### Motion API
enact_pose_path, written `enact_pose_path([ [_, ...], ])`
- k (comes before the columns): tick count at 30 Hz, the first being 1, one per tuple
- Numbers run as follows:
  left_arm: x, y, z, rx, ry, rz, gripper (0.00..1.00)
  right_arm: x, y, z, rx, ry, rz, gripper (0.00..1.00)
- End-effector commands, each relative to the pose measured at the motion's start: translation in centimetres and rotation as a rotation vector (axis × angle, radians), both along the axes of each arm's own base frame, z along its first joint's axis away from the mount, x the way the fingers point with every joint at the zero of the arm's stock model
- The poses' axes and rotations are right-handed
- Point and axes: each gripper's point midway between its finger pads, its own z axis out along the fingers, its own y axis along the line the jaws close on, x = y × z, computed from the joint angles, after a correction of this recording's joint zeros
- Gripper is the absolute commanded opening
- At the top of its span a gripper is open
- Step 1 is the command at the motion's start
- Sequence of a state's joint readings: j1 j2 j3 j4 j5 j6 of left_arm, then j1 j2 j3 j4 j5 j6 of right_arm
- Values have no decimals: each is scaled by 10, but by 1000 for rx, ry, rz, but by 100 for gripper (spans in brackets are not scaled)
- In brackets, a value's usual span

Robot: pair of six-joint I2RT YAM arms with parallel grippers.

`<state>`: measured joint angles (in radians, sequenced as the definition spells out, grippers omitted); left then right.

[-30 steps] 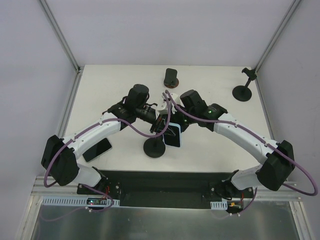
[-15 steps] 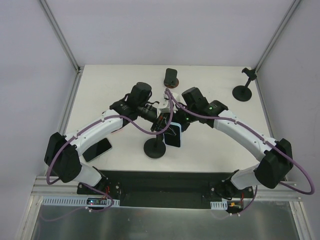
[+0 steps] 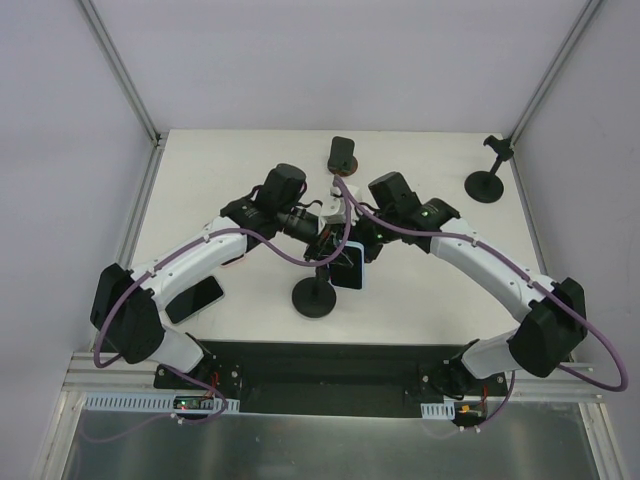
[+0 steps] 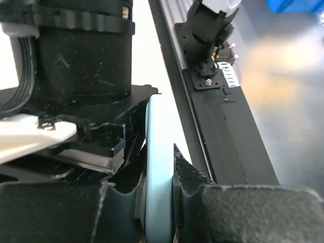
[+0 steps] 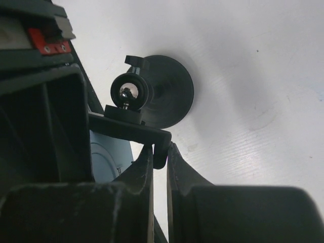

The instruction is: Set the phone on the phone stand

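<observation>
The phone point(image 3: 350, 268), dark-screened in a light blue case, is held on edge at the table's middle, just right of the black phone stand point(image 3: 313, 298) with its round base. My left gripper point(image 3: 326, 246) is shut on the phone; the left wrist view shows the blue case edge point(image 4: 159, 167) pinched between both fingers. My right gripper point(image 3: 358, 246) is shut on the stand's clamp bracket point(image 5: 132, 129), with its fingertips closed on the bracket's hooked end. The stand's ball joint and round base point(image 5: 174, 96) show just beyond it. The phone's blue back point(image 5: 109, 157) sits against the bracket.
A second dark phone point(image 3: 195, 298) lies flat at the near left. Another stand point(image 3: 342, 155) with a dark holder stands at the back centre. A third black stand point(image 3: 487, 180) is at the back right. The black mounting rail point(image 3: 320, 365) runs along the near edge.
Both grippers and the phone have shifted slightly away from the near edge and to the right. The stand's base has shifted a little to the right. Both grips are unchanged.
</observation>
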<state>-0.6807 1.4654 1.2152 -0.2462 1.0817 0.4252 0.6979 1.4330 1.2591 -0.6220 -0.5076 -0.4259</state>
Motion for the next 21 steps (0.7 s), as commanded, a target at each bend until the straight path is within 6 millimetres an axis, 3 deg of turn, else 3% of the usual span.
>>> enact_pose_path([
  [1, 46, 25, -22, 137, -121, 245, 0, -39, -9, 39, 110, -3, 93, 1],
  [7, 45, 22, -16, 119, -113, 244, 0, -28, -9, 34, 97, -23, 41, 0],
  [11, 58, 29, -24, 171, -127, 336, 0, 3, -25, 39, 62, -124, -197, 0],
  [12, 61, 30, -24, 181, -126, 363, 0, 8, -32, 29, 43, -133, -260, 0],
  [14, 74, 37, -25, 216, -141, 464, 0, 31, -50, 40, 51, -258, -446, 0],
  [15, 81, 40, -28, 235, -154, 510, 0, 32, -61, 25, 30, -243, -546, 0],
  [16, 96, 48, -32, 288, -188, 621, 0, 45, -84, 36, 5, -355, -702, 0],
  [18, 111, 56, -36, 340, -227, 726, 0, 44, -95, 48, 70, -408, -843, 0],
  [21, 135, 73, -46, 442, -295, 915, 0, 37, -102, 50, 68, -483, -990, 0],
])
